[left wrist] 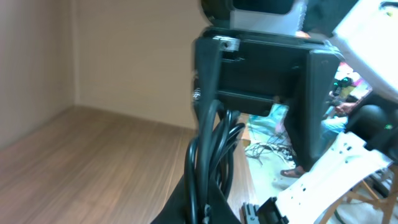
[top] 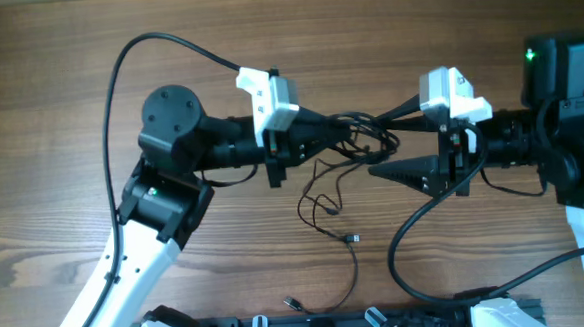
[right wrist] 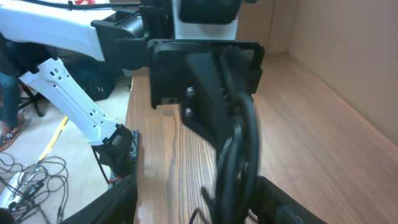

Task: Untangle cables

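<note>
Tally over the desk (top: 46, 56)
Two arms, left arm (top: 161, 150) and right arm (top: 572, 149); one tangle of cables (top: 361, 138), perhaps three cords; two loose plugs (top: 351, 238) showing.

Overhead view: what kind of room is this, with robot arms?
Probably a robotics lab: a left arm and a right arm share a wooden table, tangled black cables strung between them, and loose wires lie on the floor beside it.

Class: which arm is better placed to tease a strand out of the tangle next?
Right. The left gripper is shut on the cables, anchoring the bundle, while the right gripper stands open around it, probably free to take one strand.
</note>
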Motion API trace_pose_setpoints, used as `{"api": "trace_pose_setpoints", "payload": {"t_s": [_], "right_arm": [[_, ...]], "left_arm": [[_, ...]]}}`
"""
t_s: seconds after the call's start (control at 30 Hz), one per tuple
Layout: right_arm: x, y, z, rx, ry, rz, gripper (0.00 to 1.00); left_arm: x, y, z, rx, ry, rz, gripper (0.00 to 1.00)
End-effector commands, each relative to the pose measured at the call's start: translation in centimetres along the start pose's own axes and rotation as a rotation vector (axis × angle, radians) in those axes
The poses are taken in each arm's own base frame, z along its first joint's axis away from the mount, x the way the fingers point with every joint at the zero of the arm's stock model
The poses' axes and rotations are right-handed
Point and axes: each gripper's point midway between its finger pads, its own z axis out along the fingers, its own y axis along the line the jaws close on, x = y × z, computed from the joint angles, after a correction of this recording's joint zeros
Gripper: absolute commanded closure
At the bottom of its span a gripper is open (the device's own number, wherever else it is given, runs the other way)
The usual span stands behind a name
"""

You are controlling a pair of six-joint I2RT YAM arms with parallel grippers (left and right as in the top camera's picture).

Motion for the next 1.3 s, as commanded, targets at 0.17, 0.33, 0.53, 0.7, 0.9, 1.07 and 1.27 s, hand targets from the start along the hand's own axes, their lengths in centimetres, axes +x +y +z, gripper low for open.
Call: {"api": "trace_pose_setpoints", "payload": {"t_s": [0.17,0.33,0.53,0.7,0.9,1.07,1.27], "right_arm": [[-0.3,-0.2,0.0,0.020,0.008,0.033,0.95],[-0.9,-5.0,-0.6,0.256,-0.005,0.421,0.95],[-0.7,-9.7,-2.3,0.506,-0.200,1.127,0.96],[0.6,-9.8,-2.6,0.541,-0.279,1.515,0.95],[1.2,-9.5,-2.5,0.543,-0.282,1.602,0.96],[1.3,-9.5,-2.6,0.550,-0.275,1.591,0.95],[2.1,-10.2,-3.2,0.629,-0.282,1.576,0.95]], "left_arm": [[-1.3,0.6,-0.2,-0.047,-0.037,0.036,0.95],[-1.6,3.3,-2.0,-0.153,-0.065,-0.167,0.03],[-0.7,0.3,-1.4,0.007,-0.007,-0.156,0.00],[-0.1,-0.4,1.0,-0.025,0.000,-0.001,0.02],[2.0,4.2,2.7,-0.452,0.084,0.190,0.15],[1.6,5.0,2.8,-0.599,0.111,0.341,0.32],[-1.0,3.3,2.3,-0.566,0.028,0.381,0.41]]}}
